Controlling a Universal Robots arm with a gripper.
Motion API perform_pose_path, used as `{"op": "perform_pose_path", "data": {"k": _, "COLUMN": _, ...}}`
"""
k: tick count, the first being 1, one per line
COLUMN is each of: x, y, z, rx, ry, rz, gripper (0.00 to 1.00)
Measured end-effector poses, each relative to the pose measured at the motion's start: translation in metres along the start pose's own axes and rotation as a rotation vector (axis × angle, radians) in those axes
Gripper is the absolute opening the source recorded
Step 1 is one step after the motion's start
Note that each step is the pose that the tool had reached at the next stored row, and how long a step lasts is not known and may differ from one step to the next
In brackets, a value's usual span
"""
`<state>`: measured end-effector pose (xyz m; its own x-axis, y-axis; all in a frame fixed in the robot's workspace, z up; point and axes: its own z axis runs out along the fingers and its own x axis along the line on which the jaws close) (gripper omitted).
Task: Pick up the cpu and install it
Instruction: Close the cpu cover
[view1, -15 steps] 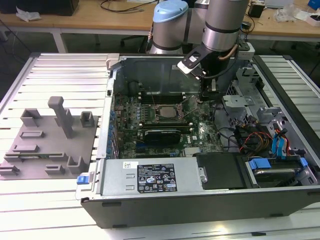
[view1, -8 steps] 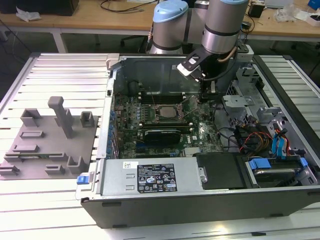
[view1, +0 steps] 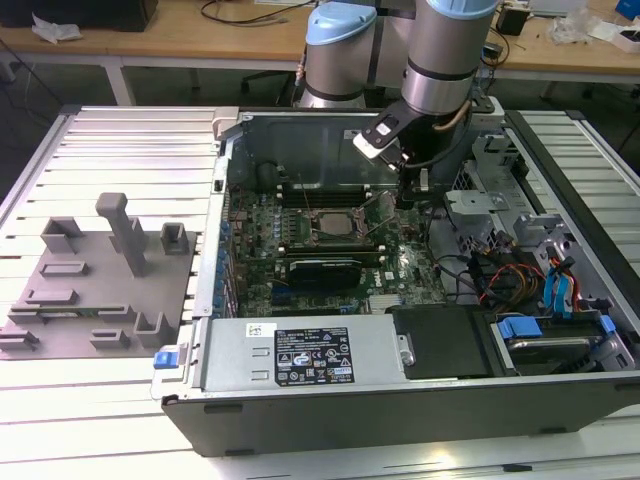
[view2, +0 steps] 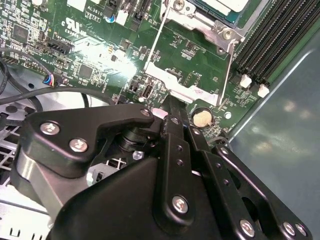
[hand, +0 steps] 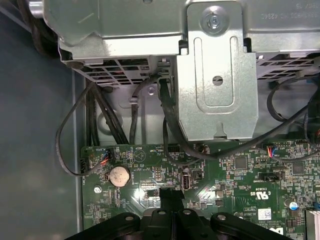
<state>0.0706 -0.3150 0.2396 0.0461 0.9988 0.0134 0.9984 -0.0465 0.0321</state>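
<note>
We find the cpu (view2: 225, 4) lying in its socket (view1: 330, 228), middle of the exterior view. Our gripper (view2: 169, 102), pinched together and empty, stands at the socket's raised metal flap (view2: 172, 82), which we judge suits pushing, not carrying.

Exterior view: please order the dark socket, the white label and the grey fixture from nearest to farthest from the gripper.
1. Dark socket: on the motherboard, beside the gripper.
2. White label: on the silver box.
3. Grey fixture: outside the case, exterior view's left.
</note>
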Motion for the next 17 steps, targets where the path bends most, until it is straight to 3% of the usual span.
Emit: {"op": "perform_pose_path", "data": {"k": 17, "x": -0.0001, "y": -0.0028, "z": -0.0016, "rx": -0.0002, "ry": 0.0, "rz": 0.0, "gripper": 0.11}}
